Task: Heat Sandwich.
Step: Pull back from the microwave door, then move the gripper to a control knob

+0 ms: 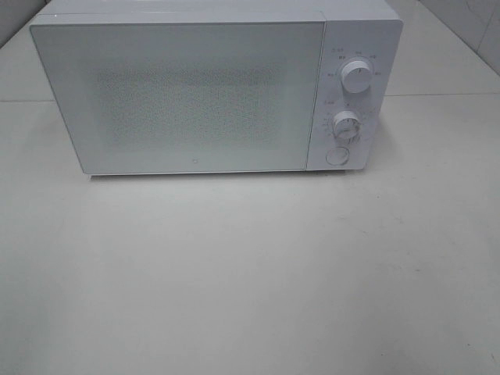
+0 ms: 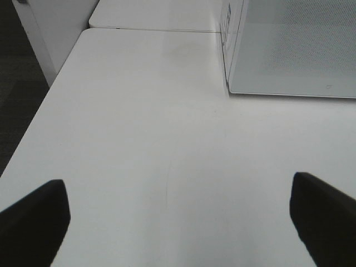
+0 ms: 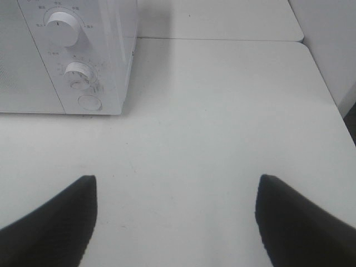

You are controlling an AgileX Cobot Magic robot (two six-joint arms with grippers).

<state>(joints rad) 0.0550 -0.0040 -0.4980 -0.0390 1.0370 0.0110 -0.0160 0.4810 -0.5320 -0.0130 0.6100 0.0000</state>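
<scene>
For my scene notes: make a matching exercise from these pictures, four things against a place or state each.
Things:
1. microwave door
2. round button
3. left gripper
4. upper knob

Places or states:
A. below the lower knob
B. shut
C. open, above the table
D. topmost on the control panel

Pairs: 1-B, 2-A, 3-C, 4-D

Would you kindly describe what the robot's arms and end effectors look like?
Only the finger ends show. The left end effector has two matte black fingers, blunt and wedge-shaped; the right end effector matches, with more pointed tips. No cables, markings or arm links are visible.
</scene>
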